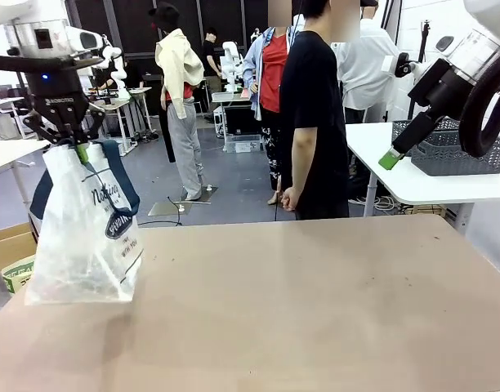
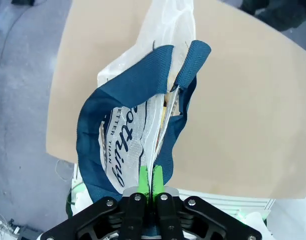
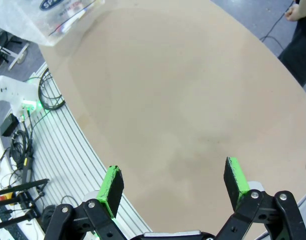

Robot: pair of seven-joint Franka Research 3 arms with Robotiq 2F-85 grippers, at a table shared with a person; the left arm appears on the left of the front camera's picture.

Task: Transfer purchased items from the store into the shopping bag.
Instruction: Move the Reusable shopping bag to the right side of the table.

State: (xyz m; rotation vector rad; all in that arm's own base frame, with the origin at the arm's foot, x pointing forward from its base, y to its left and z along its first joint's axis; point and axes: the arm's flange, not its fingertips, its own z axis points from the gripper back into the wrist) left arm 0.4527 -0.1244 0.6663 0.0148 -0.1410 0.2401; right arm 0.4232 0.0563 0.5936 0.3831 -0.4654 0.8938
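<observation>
Spanning the foreground, bare tan table (image 1: 315,310), person (image 1: 311,114) in black standing at far edge. Hanging at table's left corner, shopping bag (image 1: 87,237), whitish plastic, pinched at top rim between shut green pads of left gripper (image 2: 150,181), navy handles (image 2: 138,82) flopping loose either side. Soft, light, slippery film by the look of it; likely to sag and swing, so woven handles or trimmed rim the safer hold. Something yellowish inside the mouth, too hidden to name. Poised high at right, right gripper (image 3: 173,187), fingers spread wide, holding nothing.
</observation>
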